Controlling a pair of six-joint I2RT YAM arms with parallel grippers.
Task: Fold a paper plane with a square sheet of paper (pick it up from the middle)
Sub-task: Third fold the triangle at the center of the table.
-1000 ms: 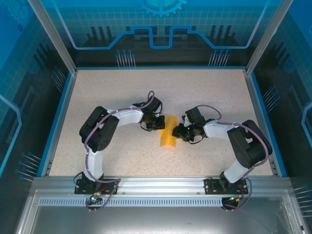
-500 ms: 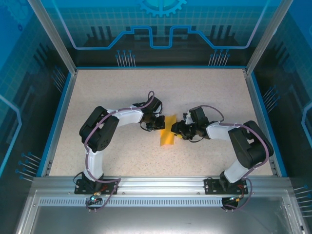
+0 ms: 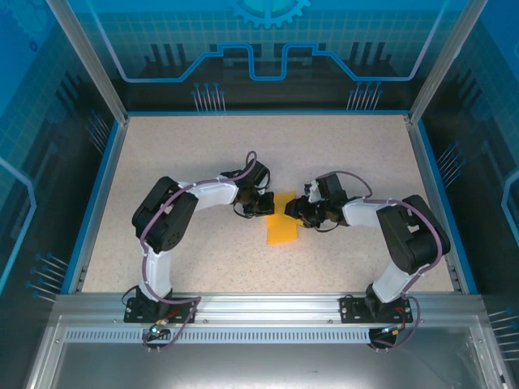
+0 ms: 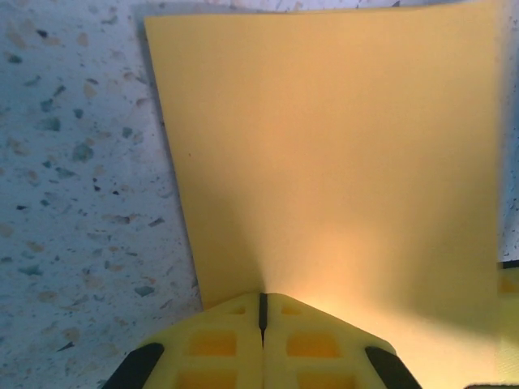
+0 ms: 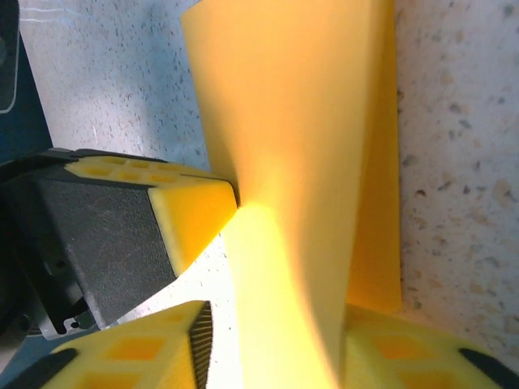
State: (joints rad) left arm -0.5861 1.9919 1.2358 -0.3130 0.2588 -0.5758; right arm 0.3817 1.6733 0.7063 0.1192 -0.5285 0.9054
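1. Location: the square sheet of paper (image 3: 282,225) lies near the middle of the table (image 3: 203,154), between the two grippers.
2. Left gripper (image 4: 262,306): the jaws are closed flat on the near edge of the sheet, with no gap showing between the pads in the left wrist view.
3. Right gripper (image 5: 276,328): the jaws stand partly apart and straddle a raised flap. Table shows between one finger (image 5: 174,344) and the paper, so I judge that this side is not clamping.
4. Shape: in the right wrist view, part of the sheet curves up off the table while another part lies flat beside it.
5. Handling: I treat the paper as very light, thin and limp. It bows under its own spring, and I expect it to slide freely on the smooth tabletop unless pinned.
6. Fragility: I expect it to crease permanently wherever it is pinched hard and to tear if both arms pull apart.
7. Where to hold: I take it near an edge with flat pads, one side anchored, and keep the grip away from any intended crease line.
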